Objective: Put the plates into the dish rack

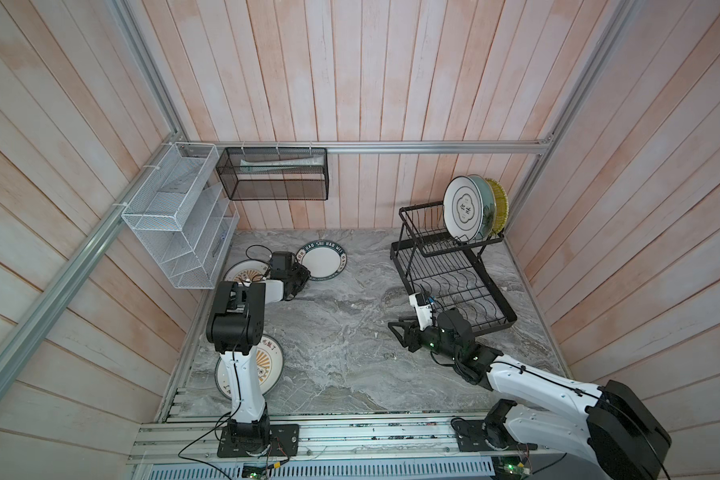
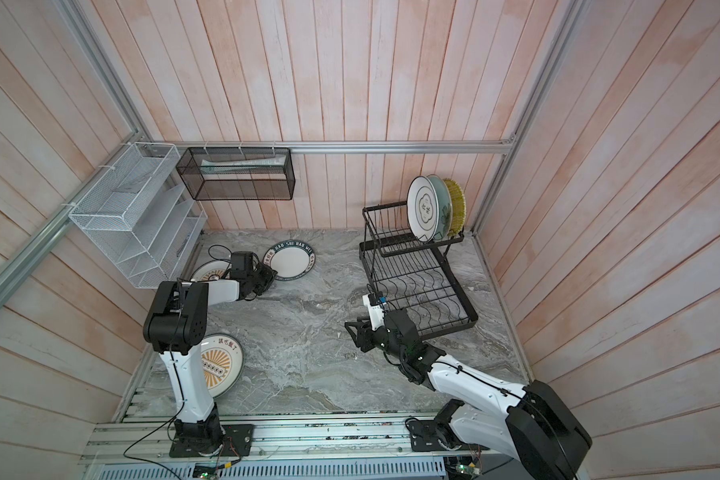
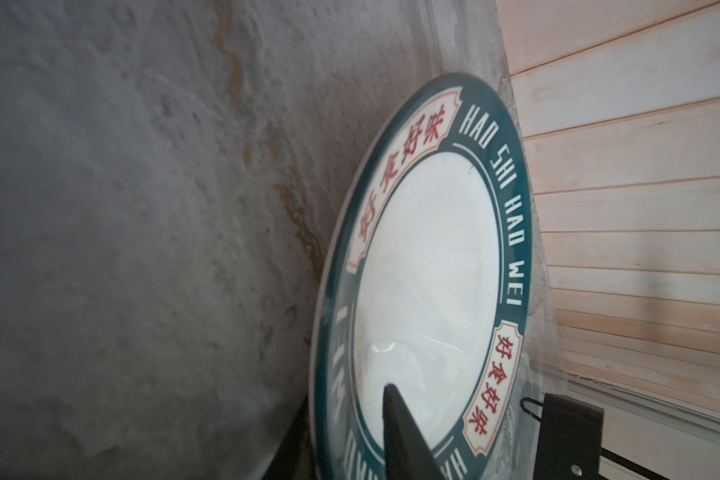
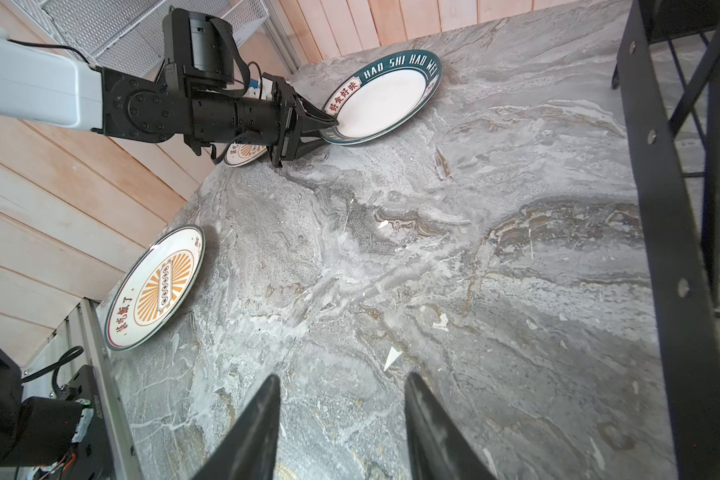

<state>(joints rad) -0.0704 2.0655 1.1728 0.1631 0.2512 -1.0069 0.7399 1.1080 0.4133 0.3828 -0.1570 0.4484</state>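
The grey marbled worktop [image 1: 341,332] fills the booth floor. At its far right corner stands the black wire dish rack [image 1: 495,324]. Three plates stand on edge in its upper basket: the white plate with a dark ring [image 1: 466,210] in front, the pale teal plate [image 1: 488,208] behind it, and the yellow woven-look plate [image 1: 500,205] at the back. The lower wavy tray holds nothing.

The other three are on the worktop at the left. One sunburst plate [image 1: 267,365] lies by the left arm's base and a second sunburst plate [image 1: 242,272] is half hidden under that arm. Farther back is the lettered-rim plate [image 4: 381,99].

The left gripper [image 4: 328,132] straddles that plate's near rim, one of its fingers [image 3: 395,415] on top and one beneath. I cannot tell whether they pinch it.

The right gripper [image 4: 341,382] hangs over bare worktop beside the rack, fingers apart and holding nothing.
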